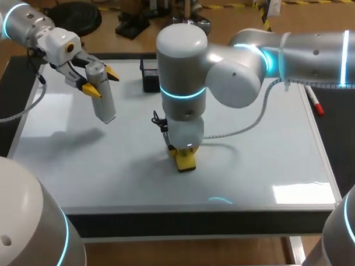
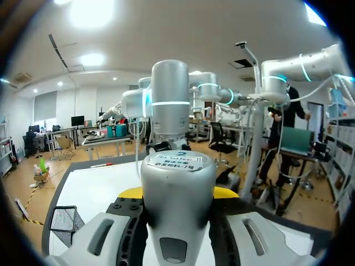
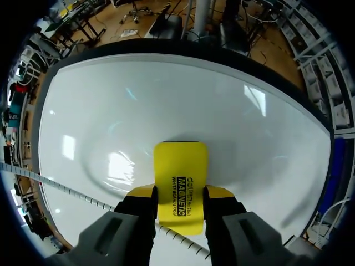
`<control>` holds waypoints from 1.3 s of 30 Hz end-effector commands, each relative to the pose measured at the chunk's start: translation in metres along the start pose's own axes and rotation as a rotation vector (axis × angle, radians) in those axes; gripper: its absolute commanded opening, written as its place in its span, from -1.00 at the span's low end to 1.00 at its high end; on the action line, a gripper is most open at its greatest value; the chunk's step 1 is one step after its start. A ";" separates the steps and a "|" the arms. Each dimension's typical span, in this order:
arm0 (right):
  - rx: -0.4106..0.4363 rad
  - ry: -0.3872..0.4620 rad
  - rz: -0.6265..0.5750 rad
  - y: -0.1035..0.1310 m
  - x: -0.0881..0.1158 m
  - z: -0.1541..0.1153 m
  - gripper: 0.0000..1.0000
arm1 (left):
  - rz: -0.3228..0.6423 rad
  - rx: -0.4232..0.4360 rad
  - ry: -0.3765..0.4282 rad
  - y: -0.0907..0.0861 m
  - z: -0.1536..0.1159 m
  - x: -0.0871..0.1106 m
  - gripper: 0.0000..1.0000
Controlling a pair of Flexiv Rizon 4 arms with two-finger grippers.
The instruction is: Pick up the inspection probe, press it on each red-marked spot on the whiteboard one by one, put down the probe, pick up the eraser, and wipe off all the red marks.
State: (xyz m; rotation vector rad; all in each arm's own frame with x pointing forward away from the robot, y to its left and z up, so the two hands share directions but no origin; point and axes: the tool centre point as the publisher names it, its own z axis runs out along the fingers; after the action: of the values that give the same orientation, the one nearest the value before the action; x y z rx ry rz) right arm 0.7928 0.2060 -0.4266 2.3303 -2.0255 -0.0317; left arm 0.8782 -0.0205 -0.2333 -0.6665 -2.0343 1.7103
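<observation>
Whiteboard (image 1: 254, 165) carries mesh basket (image 1: 149, 75), red-tipped marker (image 1: 313, 100) at edge

head view high, right wrist close; both show whiteboard (image 1: 254, 165).

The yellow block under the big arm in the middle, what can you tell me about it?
It is a whiteboard eraser: a flat, bright yellow block with rounded corners and black print on top, plastic by the look. The right gripper is shut on it, one yellow-tipped finger against each long side. It seems to rest flat on the whiteboard, near the board's middle in the head view. Its underside is hidden.
</observation>
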 end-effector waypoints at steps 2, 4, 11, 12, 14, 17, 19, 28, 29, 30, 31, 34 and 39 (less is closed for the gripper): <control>0.004 0.007 0.022 0.002 0.019 0.003 -1.00 | 0.000 -0.002 -0.001 -0.002 0.000 0.001 -1.00; 0.002 0.011 0.037 0.003 0.026 0.003 -1.00 | 0.000 -0.002 -0.001 -0.002 0.000 0.001 -1.00; -0.002 0.028 0.078 0.004 0.044 0.003 -1.00 | 0.000 -0.002 -0.001 -0.002 0.000 0.001 -1.00; -0.002 0.030 0.085 0.004 0.046 0.002 -1.00 | 0.000 -0.002 -0.001 -0.002 0.000 0.001 -1.00; -0.001 0.032 0.092 0.004 0.050 0.002 -1.00 | 0.000 -0.002 -0.001 -0.002 0.000 0.001 -1.00; 0.001 0.035 0.100 0.004 0.053 0.000 -1.00 | 0.000 -0.002 -0.001 -0.002 0.000 0.001 -1.00; 0.002 0.037 0.104 0.004 0.055 0.000 -1.00 | 0.000 -0.002 -0.001 -0.002 0.000 0.001 -1.00; 0.016 0.022 0.115 0.001 0.062 -0.015 -1.00 | 0.000 -0.002 -0.001 -0.002 0.000 0.001 -1.00; 0.016 0.020 0.115 0.000 0.063 -0.018 -1.00 | 0.000 -0.002 -0.001 -0.002 0.000 0.001 -1.00; 0.019 0.013 0.118 -0.002 0.064 -0.022 -1.00 | 0.000 -0.002 -0.001 -0.002 0.000 0.001 -1.00; 0.020 0.005 0.119 -0.003 0.065 -0.025 -1.00 | 0.000 -0.002 -0.001 -0.002 0.000 0.001 -1.00; 0.021 -0.024 0.122 -0.009 0.069 -0.036 -1.00 | 0.000 -0.002 -0.001 -0.002 0.000 0.001 -1.00; 0.038 -0.038 0.129 -0.015 0.074 -0.046 -1.00 | 0.000 -0.002 -0.001 -0.002 0.000 0.001 -1.00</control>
State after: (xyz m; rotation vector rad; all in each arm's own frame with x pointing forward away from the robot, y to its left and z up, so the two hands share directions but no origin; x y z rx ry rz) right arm 0.8212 0.1465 -0.3876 2.2205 -2.1996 -0.0230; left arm 0.8782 -0.0205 -0.2333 -0.6664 -2.0344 1.7104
